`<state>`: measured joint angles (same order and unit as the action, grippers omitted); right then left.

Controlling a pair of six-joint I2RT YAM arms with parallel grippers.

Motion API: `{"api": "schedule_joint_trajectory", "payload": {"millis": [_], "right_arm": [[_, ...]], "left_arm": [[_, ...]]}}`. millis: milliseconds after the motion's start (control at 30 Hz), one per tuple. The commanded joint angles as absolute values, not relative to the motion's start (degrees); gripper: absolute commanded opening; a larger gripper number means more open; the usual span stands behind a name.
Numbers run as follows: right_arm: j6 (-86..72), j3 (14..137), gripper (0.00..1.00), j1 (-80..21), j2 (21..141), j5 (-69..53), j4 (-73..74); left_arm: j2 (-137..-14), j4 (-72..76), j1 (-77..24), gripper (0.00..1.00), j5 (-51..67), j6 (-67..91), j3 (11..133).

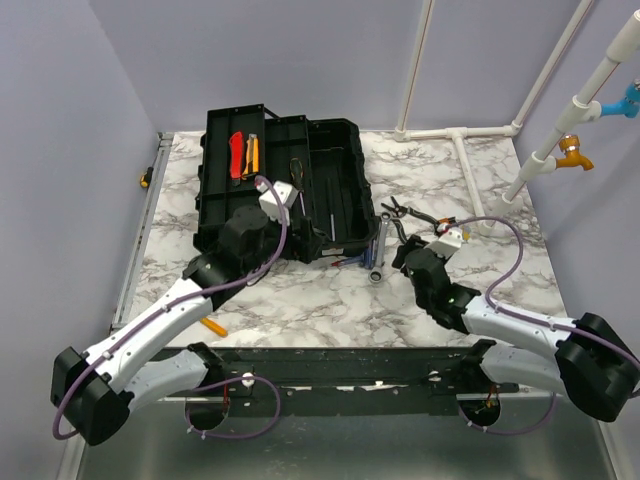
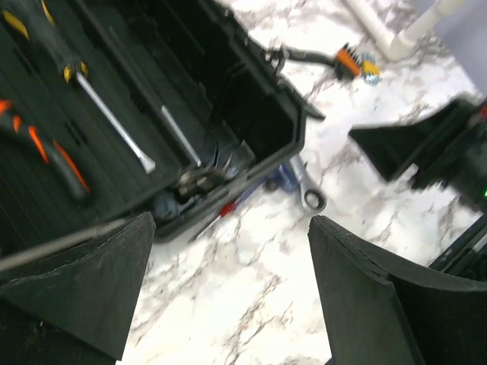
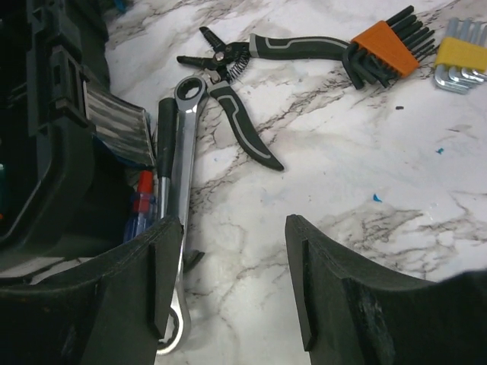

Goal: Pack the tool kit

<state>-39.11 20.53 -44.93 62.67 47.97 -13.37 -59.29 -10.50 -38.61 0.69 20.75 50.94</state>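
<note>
Packing is partway: the open black toolbox point(image 1: 335, 190) at the table's far left holds screwdrivers point(image 2: 114, 125), while a wrench point(image 3: 183, 175), pliers point(image 3: 247, 129) and hex-key sets point(image 3: 384, 47) lie outside, both left gripper point(image 2: 230, 228) and right gripper point(image 3: 233, 228) spread empty.

The toolbox point(image 1: 345, 150) stands open on the table point(image 1: 300, 300), toward the back left, with hand tools point(image 1: 240, 155) lying in its left half and a screwdriver point(image 2: 110, 110) in its right half. The wrench point(image 3: 183, 167) lies on the table just beside the box's near right corner, and what may be a small screwdriver point(image 3: 141, 204) lies between the two. Behind the wrench's head lie the pliers point(image 3: 243, 129). A hex-key set point(image 3: 380, 46) sits at their handle ends, with another hex-key set point(image 3: 460, 55) just right of it.
</note>
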Motion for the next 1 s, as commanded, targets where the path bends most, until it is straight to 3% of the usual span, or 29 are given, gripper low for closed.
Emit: {"api": "schedule_joint_trajectory", "payload": {"millis": [0, 133, 433, 967], "right_arm": [[-43.7, 24.0, 0.63, -36.3, 64.2, 32.5, -10.4], [-44.3, 26.8, 0.63, -28.2, 65.9, 17.3, -9.1], [-47.2, 28.6, 0.6, -23.4, 71.2, 4.1, -10.6], [-51.6, 30.3, 0.54, -19.7, 94.4, -12.9, -27.9]], "left_arm": [[-51.9, -0.9, -40.3, 0.84, 0.8, 18.7, 39.3], [-45.7, 4.9, -42.7, 0.84, -0.7, 16.1, 30.6], [-37.4, 14.0, -45.8, 0.84, -2.8, 12.2, 18.9], [-33.4, 14.8, -45.8, 0.84, -3.0, 12.5, 16.8]]}}
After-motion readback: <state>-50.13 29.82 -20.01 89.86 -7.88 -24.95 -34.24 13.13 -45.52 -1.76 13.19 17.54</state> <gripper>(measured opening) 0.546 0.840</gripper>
